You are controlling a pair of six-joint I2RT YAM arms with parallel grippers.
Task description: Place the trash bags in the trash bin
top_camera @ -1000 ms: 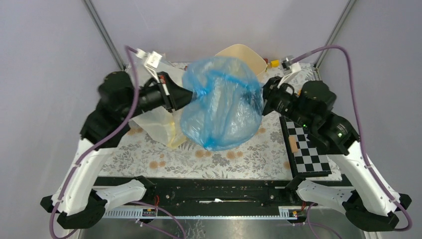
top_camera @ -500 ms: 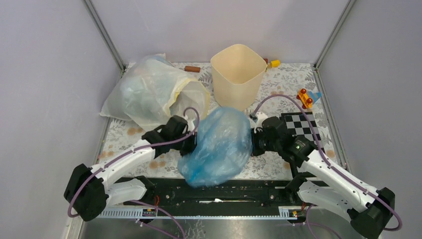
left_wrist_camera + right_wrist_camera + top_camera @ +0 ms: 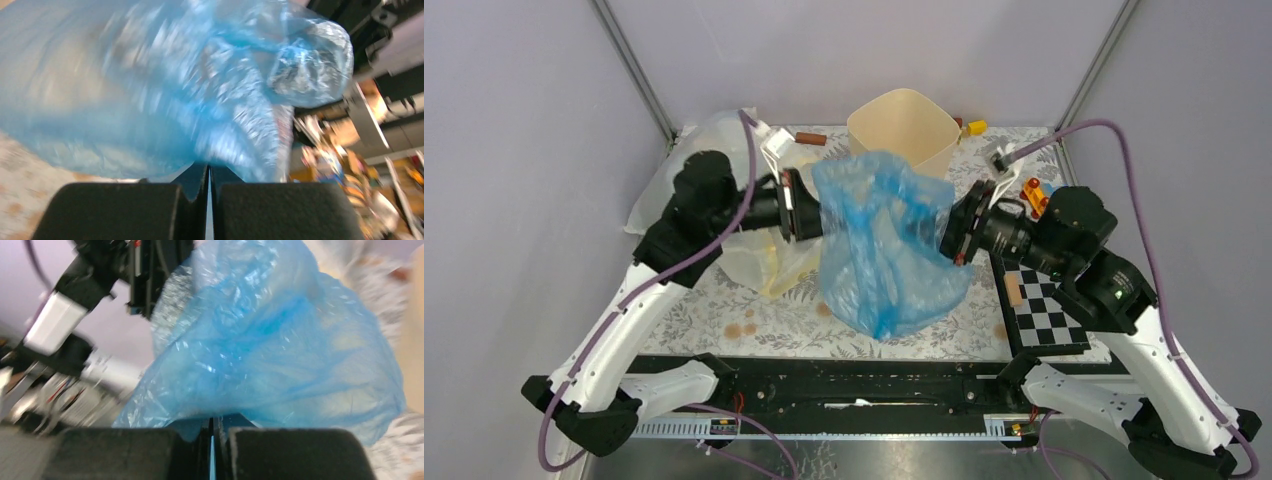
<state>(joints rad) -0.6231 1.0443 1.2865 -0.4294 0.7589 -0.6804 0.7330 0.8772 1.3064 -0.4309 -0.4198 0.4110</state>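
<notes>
Trash bag (image 3: 879,245) is not yet in the trash bin (image 3: 924,125); it is held in the air, spread between the two pincers. On the left, the left gripper (image 3: 812,205) is clenched on one edge of the film, which is seen pinched between its closed jaws in the left wrist view. Below and between the pincers the plastic sags as a thin, crinkly, translucent light-blue sheet with darker folds. On the right, the right gripper (image 3: 949,228) is clenched on the opposite edge. The bin stands upright just beyond the gap between the pincers, and no blue film is seen inside its mouth. By judgement, carrying over the mouth, lowering and releasing are left to be done.
</notes>
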